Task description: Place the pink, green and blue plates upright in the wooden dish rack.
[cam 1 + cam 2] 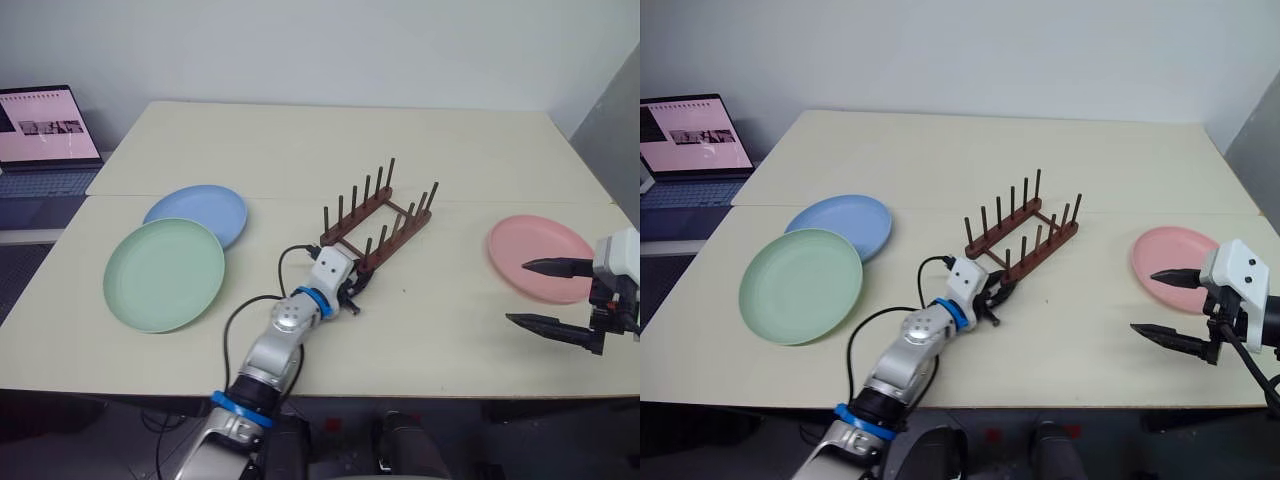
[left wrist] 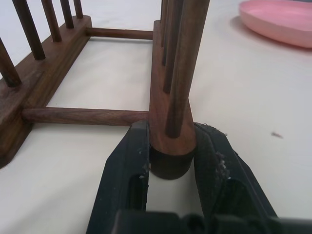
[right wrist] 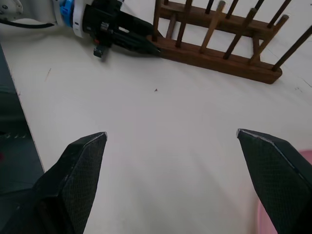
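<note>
Wooden dish rack (image 1: 378, 222): near rail end clamped by left gripper (image 2: 170, 155), hiding it. Right gripper (image 1: 1172, 307) spread wide, empty. Cream table (image 1: 300, 150); laptop (image 1: 45, 130) cropped at edge.

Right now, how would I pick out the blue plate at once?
Look at the cream table, on the robot's left side, away from the wooden rack. Two plates lie flat there, overlapping. The blue plate is the farther one, partly tucked under the green plate; the pink plate sits alone on the right.
</note>
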You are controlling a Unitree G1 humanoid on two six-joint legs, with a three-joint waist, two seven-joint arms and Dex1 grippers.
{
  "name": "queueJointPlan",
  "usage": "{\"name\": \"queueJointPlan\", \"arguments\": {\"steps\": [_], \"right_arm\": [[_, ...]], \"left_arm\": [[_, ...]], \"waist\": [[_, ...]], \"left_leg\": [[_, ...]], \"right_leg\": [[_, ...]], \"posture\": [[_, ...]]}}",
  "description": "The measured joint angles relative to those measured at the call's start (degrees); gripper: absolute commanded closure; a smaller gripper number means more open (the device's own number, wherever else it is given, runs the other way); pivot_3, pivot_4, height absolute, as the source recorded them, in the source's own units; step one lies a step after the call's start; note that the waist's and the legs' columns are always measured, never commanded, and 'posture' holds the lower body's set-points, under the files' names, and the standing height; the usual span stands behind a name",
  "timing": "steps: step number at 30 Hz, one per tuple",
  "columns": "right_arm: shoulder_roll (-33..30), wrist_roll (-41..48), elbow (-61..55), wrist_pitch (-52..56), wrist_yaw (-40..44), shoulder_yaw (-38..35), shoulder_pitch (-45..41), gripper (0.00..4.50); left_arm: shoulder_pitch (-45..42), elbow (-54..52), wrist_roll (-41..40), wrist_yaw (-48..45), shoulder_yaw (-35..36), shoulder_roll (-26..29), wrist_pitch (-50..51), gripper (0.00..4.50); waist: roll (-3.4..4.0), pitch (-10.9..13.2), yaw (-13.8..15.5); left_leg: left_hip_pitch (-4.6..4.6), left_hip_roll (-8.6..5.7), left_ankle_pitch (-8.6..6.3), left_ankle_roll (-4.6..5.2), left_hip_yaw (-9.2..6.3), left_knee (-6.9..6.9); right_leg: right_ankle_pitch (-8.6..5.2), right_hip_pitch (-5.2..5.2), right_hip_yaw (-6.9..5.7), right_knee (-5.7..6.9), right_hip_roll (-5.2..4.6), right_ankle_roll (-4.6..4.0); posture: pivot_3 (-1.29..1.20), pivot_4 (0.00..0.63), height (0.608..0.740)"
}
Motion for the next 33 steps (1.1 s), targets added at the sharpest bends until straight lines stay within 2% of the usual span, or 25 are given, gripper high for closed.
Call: {"name": "queueJointPlan", "arguments": {"steps": [5,10,16,25,27,33], "right_arm": [[0.21,0.05,-3.44,2.13,1.45,-5.24,6.25,0.0],[2.13,0.07,-6.44,3.31,1.86,-9.02,10.79,0.0],[5.0,0.09,-10.26,4.39,1.04,-11.11,14.79,0.0],[7.81,0.58,-14.05,5.84,-0.04,-14.07,18.83,0.0],[7.88,0.58,-14.14,5.87,-0.28,-14.06,18.97,0.0],[7.62,0.13,-14.16,5.43,-1.47,-12.82,18.31,0.0]], "left_arm": [[-0.46,-3.4,-4.42,-17.08,-1.09,9.25,-1.19,3.49],[-5.2,-0.68,-6.1,-28.86,-2.24,12.27,-2.88,3.49],[-11.29,8.6,-5.87,-36.8,-3.82,10.15,-7.4,3.49],[-18.8,22.72,-3.63,-38.05,-3.92,5.92,-14.99,3.49],[-19.06,24.35,-3.55,-38.16,-3.68,5.72,-16.06,2.75],[-19.73,28.69,-3.03,-38.04,-2.43,7.06,-18.8,0.96]], "waist": [[0.02,-0.01,0.36],[-0.02,0.0,0.63],[-0.06,0.02,0.55],[-0.1,0.02,0.18],[-0.11,0.02,0.07],[-0.12,0.02,0.02]], "left_leg": [[-0.05,0.0,0.0,0.0,0.0,-0.04],[-0.08,0.0,0.0,0.0,0.02,0.01],[-0.09,0.0,0.0,0.0,-0.01,0.0],[-0.09,0.0,0.0,0.0,-0.03,-0.01],[-0.08,0.0,0.0,0.0,-0.02,0.0],[-0.09,0.01,0.0,0.0,-0.05,-0.02]], "right_leg": [[-0.05,-0.01,-0.05,-0.08,-0.02,-0.08],[-0.13,0.01,-0.04,-0.15,-0.03,-0.23],[-0.1,0.01,-0.07,-0.15,-0.02,-0.18],[-0.07,0.01,-0.06,-0.16,-0.01,-0.1],[-0.07,0.01,-0.06,-0.16,-0.01,-0.11],[-0.07,0.01,-0.08,-0.15,-0.01,-0.12]], "posture": [[0.0,0.15,0.728],[0.0,0.15,0.728],[0.0,0.15,0.728],[0.0,0.15,0.728],[0.0,0.15,0.728],[0.0,0.15,0.728]]}}
